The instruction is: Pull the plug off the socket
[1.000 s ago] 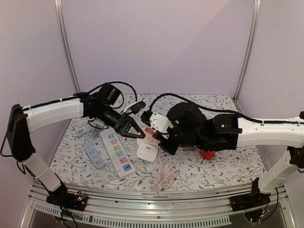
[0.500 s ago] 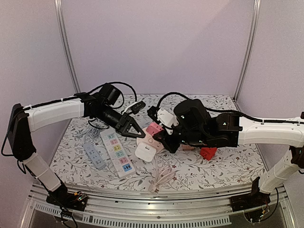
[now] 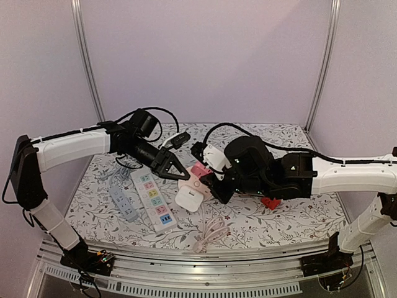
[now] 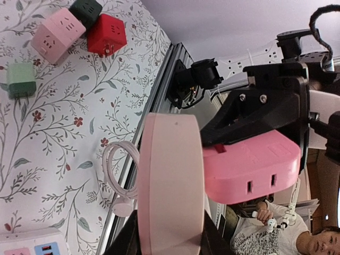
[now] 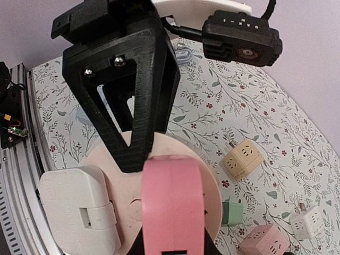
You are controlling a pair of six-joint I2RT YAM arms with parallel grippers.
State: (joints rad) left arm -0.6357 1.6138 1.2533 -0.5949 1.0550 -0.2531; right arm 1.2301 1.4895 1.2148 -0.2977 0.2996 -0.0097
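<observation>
Since a pull needs an anchor, shared between both arms near the middle of the flowered table point(image 3: 298, 217). Clamping the round pale socket point(image 3: 196, 182) by its rim with the left gripper point(image 3: 178, 172), closed narrow on it, to brace it against the tug. Pinching the pink plug point(image 3: 200, 168) from the right with the right gripper point(image 3: 211, 179), closed tight around its body, lined up to draw straight off the socket face. Not yet free, judging by the left wrist view: seated flush, prongs hidden. Plugged into the same socket, on the near side: a white plug point(image 3: 189, 199). Lying untouched: a white power strip point(image 3: 152, 200) to the left, a coiled cable point(image 3: 211, 231) near, a red cube point(image 3: 270, 202) to the right.
</observation>
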